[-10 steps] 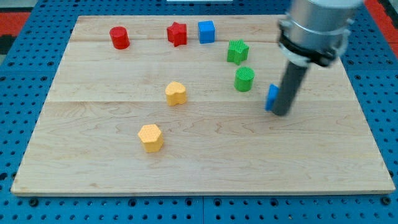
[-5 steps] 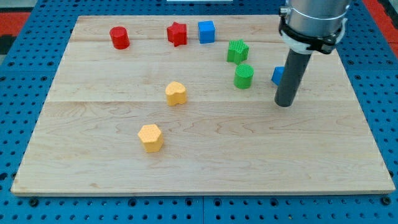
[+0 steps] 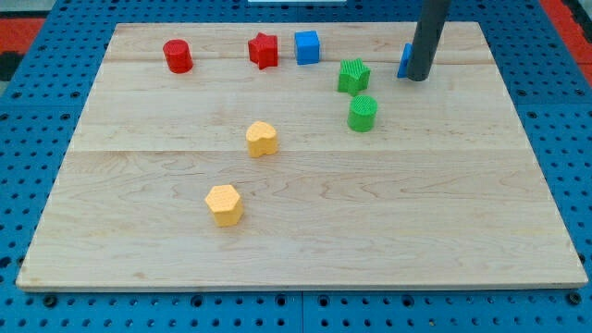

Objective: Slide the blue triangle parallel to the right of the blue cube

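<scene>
The blue cube (image 3: pixel 307 46) sits near the view's top edge of the wooden board, right of the red star (image 3: pixel 264 50). The blue triangle (image 3: pixel 405 60) is far to the cube's right, near the top; only a sliver of it shows, the rest is hidden behind the rod. My tip (image 3: pixel 418 78) rests on the board against the triangle's right and lower side.
A green star-like block (image 3: pixel 352 75) and a green cylinder (image 3: pixel 363 113) stand between the cube and the triangle, lower in the view. A red cylinder (image 3: pixel 178 55) is at the top left. Two yellow blocks (image 3: pixel 262 138) (image 3: pixel 225 203) lie mid-board. The board (image 3: pixel 305 231) is edged by blue pegboard.
My tip has moved toward the view's top, pushing the blue triangle up from beside the green cylinder's level to about the blue cube's level. Other blocks have not moved.
</scene>
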### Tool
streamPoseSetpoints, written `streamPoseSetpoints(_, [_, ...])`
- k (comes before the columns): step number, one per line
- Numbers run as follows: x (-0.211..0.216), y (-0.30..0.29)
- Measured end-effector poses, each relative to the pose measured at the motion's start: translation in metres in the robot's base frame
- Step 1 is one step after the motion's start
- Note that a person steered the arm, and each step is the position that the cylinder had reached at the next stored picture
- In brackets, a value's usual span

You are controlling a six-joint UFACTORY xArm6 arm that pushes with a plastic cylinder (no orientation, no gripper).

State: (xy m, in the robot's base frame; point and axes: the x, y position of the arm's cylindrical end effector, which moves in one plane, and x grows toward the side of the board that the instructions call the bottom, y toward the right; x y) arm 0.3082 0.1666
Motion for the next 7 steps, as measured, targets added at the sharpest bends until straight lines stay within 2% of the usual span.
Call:
streamPoseSetpoints(2, [0.01,0.013])
streamPoseSetpoints(3, [0.028,0.053])
streamPoseSetpoints(5, [-0.024,-0.007])
streamPoseSetpoints(6, [-0.045,-0.007])
streamPoseSetpoints(7, [-0.046,-0.008])
